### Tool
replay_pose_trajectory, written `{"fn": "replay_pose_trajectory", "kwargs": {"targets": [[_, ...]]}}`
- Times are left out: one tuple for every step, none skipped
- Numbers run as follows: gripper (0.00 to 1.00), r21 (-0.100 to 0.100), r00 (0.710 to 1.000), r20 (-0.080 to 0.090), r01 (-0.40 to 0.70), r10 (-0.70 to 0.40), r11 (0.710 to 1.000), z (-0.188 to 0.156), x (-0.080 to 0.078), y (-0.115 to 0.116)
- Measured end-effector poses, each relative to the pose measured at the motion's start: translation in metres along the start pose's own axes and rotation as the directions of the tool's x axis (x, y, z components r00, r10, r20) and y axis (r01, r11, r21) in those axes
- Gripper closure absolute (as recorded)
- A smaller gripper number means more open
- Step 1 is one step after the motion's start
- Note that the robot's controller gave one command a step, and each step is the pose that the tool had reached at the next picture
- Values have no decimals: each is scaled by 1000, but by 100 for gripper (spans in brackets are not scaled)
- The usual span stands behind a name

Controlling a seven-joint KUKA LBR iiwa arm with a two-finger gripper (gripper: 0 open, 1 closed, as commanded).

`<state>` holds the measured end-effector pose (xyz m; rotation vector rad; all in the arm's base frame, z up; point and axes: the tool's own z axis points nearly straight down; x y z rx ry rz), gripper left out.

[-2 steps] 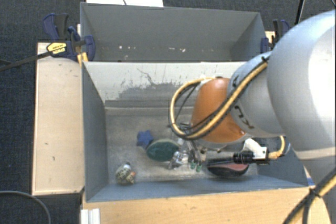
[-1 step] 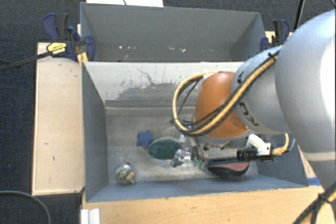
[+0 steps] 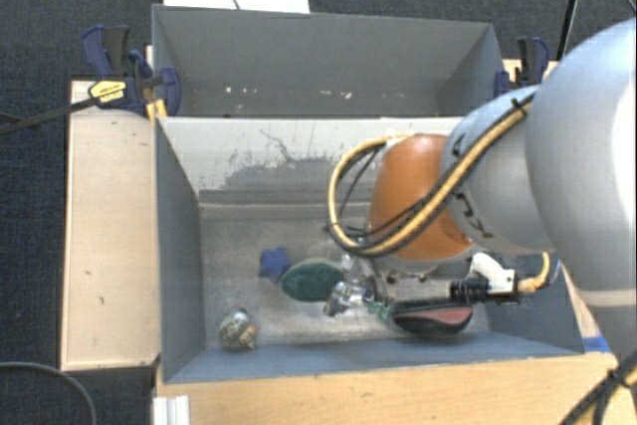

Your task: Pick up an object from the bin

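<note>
Camera view: end effector [image 3: 345, 298] sits low in the bin [image 3: 179, 244], at the right edge of a smooth dark green oval lump [image 3: 309, 281] near the front wall. Can't tell if it's clenched or released, so no pick is confirmed and the lift is still to do. Also on the scuffed metal floor: blue piece [image 3: 274, 264], speckled ball [image 3: 237, 330], glossy black-and-red thing [image 3: 435, 318].

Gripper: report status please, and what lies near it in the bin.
Gripper low, right of dark green oval thing. Blue piece at the oval's left. Dark red thing under the wrist. Speckled ball apart, lower left.
</note>
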<state>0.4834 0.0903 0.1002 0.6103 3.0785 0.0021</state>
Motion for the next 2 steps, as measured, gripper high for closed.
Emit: {"fn": "replay_pose_trajectory", "kwargs": {"targets": [[100,-2,1000,2,5,-5,1000,-60,-1,1],[100,0,1000,0,13,-13,1000,-69,-2,1]]}}
